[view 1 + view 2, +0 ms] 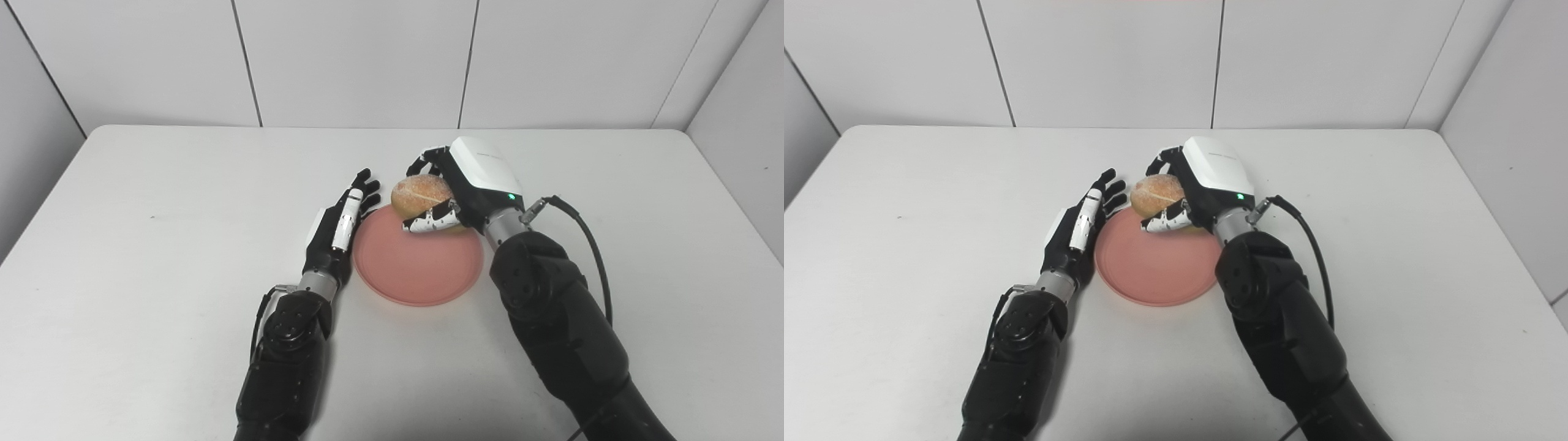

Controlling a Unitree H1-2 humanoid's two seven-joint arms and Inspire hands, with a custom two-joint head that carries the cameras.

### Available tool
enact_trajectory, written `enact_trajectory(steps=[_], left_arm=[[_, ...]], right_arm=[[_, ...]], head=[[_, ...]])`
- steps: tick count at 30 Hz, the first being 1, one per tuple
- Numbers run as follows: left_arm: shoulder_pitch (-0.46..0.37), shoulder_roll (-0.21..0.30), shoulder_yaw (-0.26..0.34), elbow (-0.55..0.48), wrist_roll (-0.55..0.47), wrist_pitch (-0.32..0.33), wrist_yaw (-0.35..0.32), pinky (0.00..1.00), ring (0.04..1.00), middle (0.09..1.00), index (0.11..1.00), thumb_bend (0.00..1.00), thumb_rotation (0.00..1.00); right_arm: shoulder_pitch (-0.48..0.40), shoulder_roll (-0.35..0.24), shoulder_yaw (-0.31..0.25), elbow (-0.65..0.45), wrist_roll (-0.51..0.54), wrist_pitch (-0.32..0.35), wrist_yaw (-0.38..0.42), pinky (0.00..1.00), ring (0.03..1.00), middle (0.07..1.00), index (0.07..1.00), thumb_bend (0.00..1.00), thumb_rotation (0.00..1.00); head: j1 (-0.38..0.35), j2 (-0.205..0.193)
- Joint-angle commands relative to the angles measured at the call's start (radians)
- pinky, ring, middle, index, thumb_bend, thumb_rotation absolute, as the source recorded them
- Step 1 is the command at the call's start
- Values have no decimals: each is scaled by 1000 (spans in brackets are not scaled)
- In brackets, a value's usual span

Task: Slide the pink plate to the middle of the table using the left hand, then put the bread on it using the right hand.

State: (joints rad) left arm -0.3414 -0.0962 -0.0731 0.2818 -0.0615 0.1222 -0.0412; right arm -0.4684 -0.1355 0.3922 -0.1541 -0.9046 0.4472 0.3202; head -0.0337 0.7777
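The round, shallow pink plastic plate point(416, 263) sits mid-table on the white tabletop point(153, 245). Over the plate's far rim, the right hand point(456, 190) grips the round golden-brown bread roll point(419, 193), its crust split by a pale seam, fingers curled around it. The left hand point(340, 229) stands edge-on just beside the plate's left rim, fingers stretched out, holding nothing.

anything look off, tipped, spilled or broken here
Nothing stands out. The pink plate lies flat near the middle of the white table, whole and clean. The right hand holds the bread, intact, over the plate's far edge. The left hand is open beside the plate's left rim. No crumbs or spills show.
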Motion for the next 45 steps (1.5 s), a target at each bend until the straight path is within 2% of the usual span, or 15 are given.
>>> enact_trajectory(steps=[1,4,7,12,15,18,24,33,45], left_arm=[[-15,-18,-6,19,11,11,6,908,913,919,911,338,1000],[-14,-24,-3,14,15,8,19,896,908,915,902,343,1000],[-12,-25,-7,10,22,3,26,886,906,914,899,343,1000],[-12,-25,-6,11,30,1,26,880,905,911,899,344,1000],[-7,-28,-3,-2,26,8,26,879,903,907,896,341,1000],[-6,-31,1,-5,17,9,23,884,909,910,900,336,1000],[-7,-34,3,-7,13,12,21,888,913,914,902,334,1000],[-5,-31,-7,-14,29,17,22,884,908,909,901,338,1000],[-5,-29,-9,-19,29,24,20,883,907,910,901,341,1000]], right_arm=[[-32,0,-1,-37,2,-32,-8,272,361,423,545,515,0],[-16,1,7,-25,17,-38,-4,266,354,421,545,515,0],[-3,1,19,-17,16,-34,-5,224,306,474,491,525,0],[13,7,37,-10,0,-4,18,229,312,478,489,525,0],[29,-1,59,18,-16,-41,-15,243,328,479,487,525,0],[41,1,69,33,-20,-44,-24,257,344,420,534,516,0],[44,4,99,69,-40,-53,-34,270,359,421,543,514,2],[45,6,116,114,-46,-70,-51,276,366,420,541,513,2],[45,4,111,130,-44,-70,-57,288,388,419,534,518,6]], head=[[1,0],[2,4],[4,10],[0,11],[0,14],[0,17],[3,22],[5,28],[7,31]])
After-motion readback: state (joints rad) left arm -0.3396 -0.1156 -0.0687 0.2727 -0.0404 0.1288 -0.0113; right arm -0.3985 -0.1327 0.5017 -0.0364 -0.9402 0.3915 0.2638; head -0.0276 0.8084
